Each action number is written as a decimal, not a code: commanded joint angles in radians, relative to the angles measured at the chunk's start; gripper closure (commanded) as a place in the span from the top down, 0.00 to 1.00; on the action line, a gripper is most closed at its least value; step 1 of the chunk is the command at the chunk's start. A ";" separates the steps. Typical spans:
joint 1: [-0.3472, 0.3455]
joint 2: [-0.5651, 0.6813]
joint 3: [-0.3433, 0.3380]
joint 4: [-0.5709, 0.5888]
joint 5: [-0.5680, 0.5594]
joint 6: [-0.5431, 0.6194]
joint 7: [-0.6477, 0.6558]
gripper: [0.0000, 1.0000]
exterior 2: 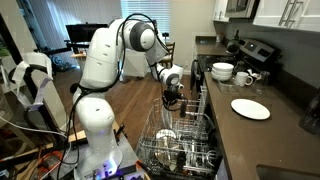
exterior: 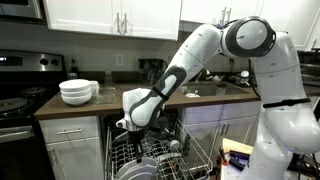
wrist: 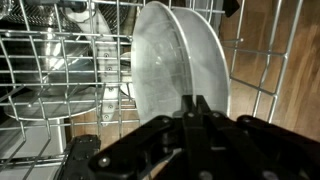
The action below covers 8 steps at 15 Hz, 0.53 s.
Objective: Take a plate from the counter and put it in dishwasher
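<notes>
Pincer (wrist: 197, 106) on upright, round white plate (wrist: 165, 60)

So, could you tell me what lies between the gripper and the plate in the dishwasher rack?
Nothing: in the wrist view the gripper pinches the plate directly, inside the dishwasher rack.

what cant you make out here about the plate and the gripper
1. Wrist view: whether the gripper is clamped on the plate rim; its dark fingers blur together.
2. Both exterior views: the plate's slot, hidden by gripper and rack wires.
3. Exterior view: the dishwasher, lower part cut off by the bottom edge.
</notes>
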 commanded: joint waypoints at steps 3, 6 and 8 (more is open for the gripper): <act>-0.026 0.023 0.022 0.024 -0.006 0.002 -0.002 0.05; -0.025 0.033 0.019 0.032 -0.012 0.002 0.003 0.05; -0.025 0.039 0.018 0.037 -0.014 0.001 0.005 0.05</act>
